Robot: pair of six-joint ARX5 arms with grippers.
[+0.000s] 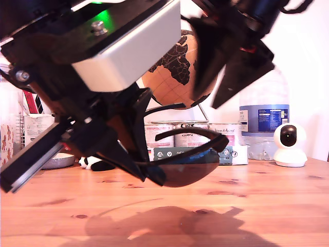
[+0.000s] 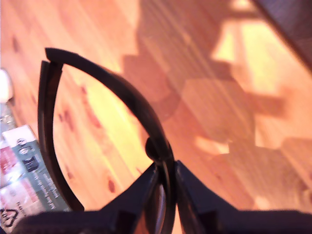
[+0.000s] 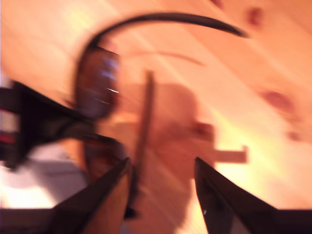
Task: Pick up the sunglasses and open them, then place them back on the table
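While my first gripper (image 2: 165, 187) clamps the sunglasses (image 1: 185, 167) above the table (image 1: 267, 206), my second gripper (image 3: 163, 190) gapes open.
Globe (image 1: 172, 72), tins (image 1: 177, 135), water bottle (image 1: 263, 116), white camera (image 1: 289, 145) behind.

One pair of sunglasses (image 1: 180, 164), one globe (image 1: 172, 77), one water bottle (image 1: 263, 116), one camera (image 1: 289, 145), perhaps three tins (image 1: 190, 135).

Black sunglasses (image 1: 180, 167) aloft above the pine table (image 1: 267, 206), one arm unfolded.

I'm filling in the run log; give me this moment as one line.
first gripper: shut on sunglasses | sunglasses: lifted above table | second gripper: open, clear of sunglasses | stage: opening pending
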